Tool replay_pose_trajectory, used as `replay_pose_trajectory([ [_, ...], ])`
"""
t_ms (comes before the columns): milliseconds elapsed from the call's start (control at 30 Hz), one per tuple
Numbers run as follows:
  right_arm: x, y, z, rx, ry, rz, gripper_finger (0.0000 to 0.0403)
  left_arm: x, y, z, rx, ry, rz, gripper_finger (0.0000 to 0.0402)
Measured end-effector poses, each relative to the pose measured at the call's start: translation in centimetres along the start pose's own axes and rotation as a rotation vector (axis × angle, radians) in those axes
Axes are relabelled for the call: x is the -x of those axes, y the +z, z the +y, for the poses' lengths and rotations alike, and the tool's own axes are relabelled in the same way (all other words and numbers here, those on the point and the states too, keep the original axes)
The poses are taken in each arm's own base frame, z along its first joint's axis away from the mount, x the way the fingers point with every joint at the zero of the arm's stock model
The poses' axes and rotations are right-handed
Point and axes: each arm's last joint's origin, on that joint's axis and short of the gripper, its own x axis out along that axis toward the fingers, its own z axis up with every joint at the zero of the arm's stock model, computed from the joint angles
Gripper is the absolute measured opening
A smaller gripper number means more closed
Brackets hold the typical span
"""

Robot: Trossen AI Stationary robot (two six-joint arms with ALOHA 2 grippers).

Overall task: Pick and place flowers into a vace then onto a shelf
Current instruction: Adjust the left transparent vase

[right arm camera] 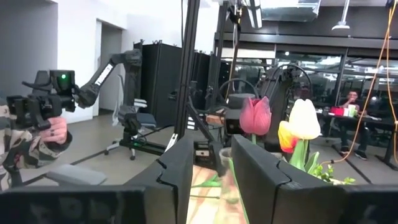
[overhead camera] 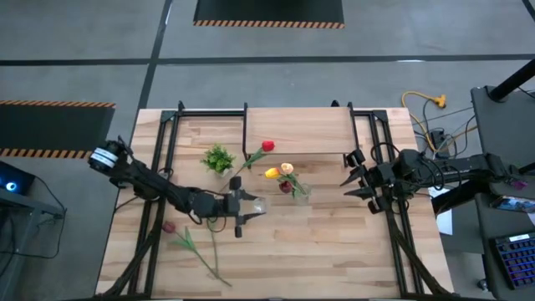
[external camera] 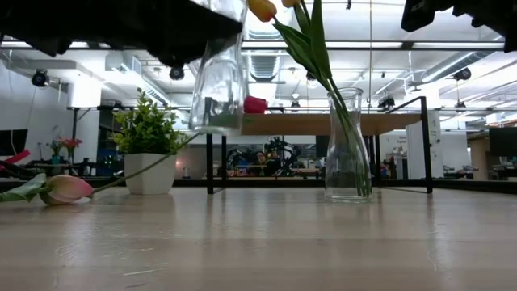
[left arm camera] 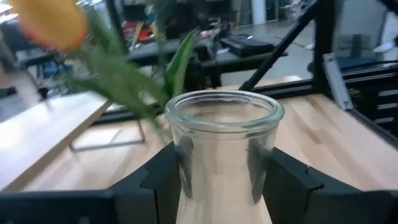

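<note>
Glass is gripped at the table's middle: a second, empty vase (overhead camera: 253, 205) is clamped by the left gripper (overhead camera: 242, 206), and in the low view it is seen lifted clear of the tabletop (overhead camera: 334, 251), hanging upright. In the left wrist view its round mouth (left arm camera: 224, 112) is framed between the two dark fingers (left arm camera: 163, 180), pressed against the neck on both sides.

No writing, brand or label can be read in any view.

Just beside it, the first vase (external camera: 347, 145) is stood upright on the table, with tulips (overhead camera: 282, 172) already in it; their stems are leaned toward the left arm's side, heads up and out, yellow and peach on top, a maroon one lower. A red tulip (overhead camera: 267, 146) is laid near the shelf (overhead camera: 297, 134), stem running diagonally toward the small plant (overhead camera: 218, 158). A pink tulip (overhead camera: 170, 227) is laid flat near the table's front, stem slanting toward the front edge; in the low view its head (external camera: 69, 188) is seen resting on the wood.

The right gripper (overhead camera: 351, 176) is held off to the right of the vases, fingers (right arm camera: 180, 174) parted, nothing between them. Only its wrist view shows a person (right arm camera: 25, 149) in the room beyond.
</note>
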Motion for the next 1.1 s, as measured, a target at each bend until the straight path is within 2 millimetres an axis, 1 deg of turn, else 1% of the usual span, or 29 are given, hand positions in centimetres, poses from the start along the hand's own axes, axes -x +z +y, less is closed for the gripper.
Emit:
replay_pose_trajectory([
  [267,0.0,-0.1,-0.1,0.005,-0.021,0.007,0.0095,-1.0,-1.9,0.9,0.1,0.012,0.054,0.0164],
  [433,0.0,-0.1,-0.1,0.006,-0.022,0.007,0.009,-1.4,-2.8,1.1,0.097,0.02,0.079,0.0165],
  [700,0.0,-0.1,-0.1,0.004,-0.021,0.012,0.0092,-1.8,-4.1,0.8,0.079,0.018,0.106,0.0165],
  [900,0.0,-0.1,-0.1,0.003,-0.021,0.014,0.0084,-1.8,-4.3,0.8,0.073,0.018,0.114,0.0165],
  [1100,0.0,-0.2,-0.1,0.003,-0.021,0.015,0.0087,-1.6,-4.6,0.8,0.069,0.017,0.13,0.0165],
])
